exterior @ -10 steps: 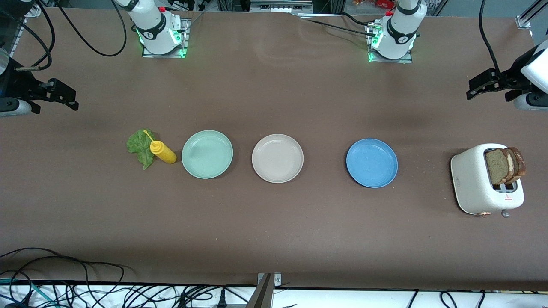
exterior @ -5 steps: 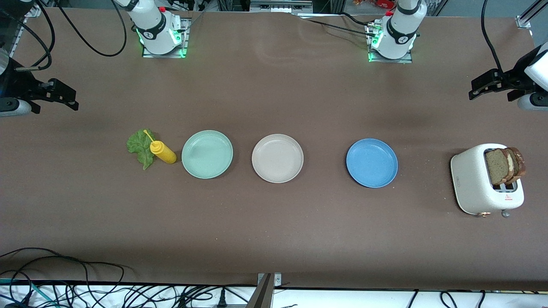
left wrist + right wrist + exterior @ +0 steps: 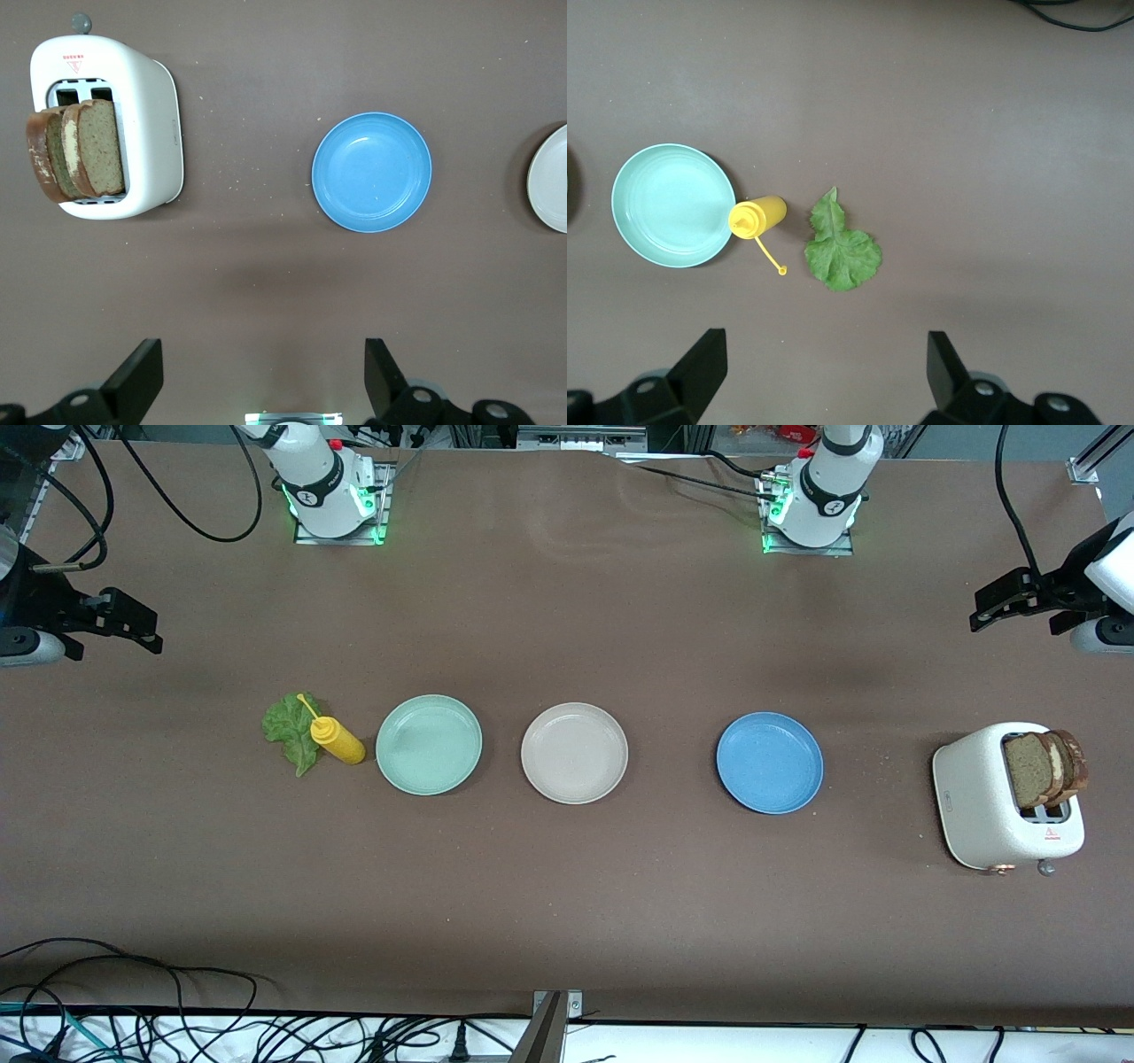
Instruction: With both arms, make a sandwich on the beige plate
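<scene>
At the table's middle sits the bare beige plate [image 3: 574, 753]. The left gripper [image 3: 259, 376], jaws wide and holding nothing, hangs at the plate's two o'clock, over bare table by the toaster [image 3: 983, 797] with its bread slices [image 3: 1045, 768]. The right gripper [image 3: 822, 372], likewise spread and unladen, hangs at ten o'clock, near the lettuce leaf [image 3: 288, 731].

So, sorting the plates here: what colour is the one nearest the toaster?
Blue: the blue plate beside the toaster, clearest in the left wrist view.
</scene>
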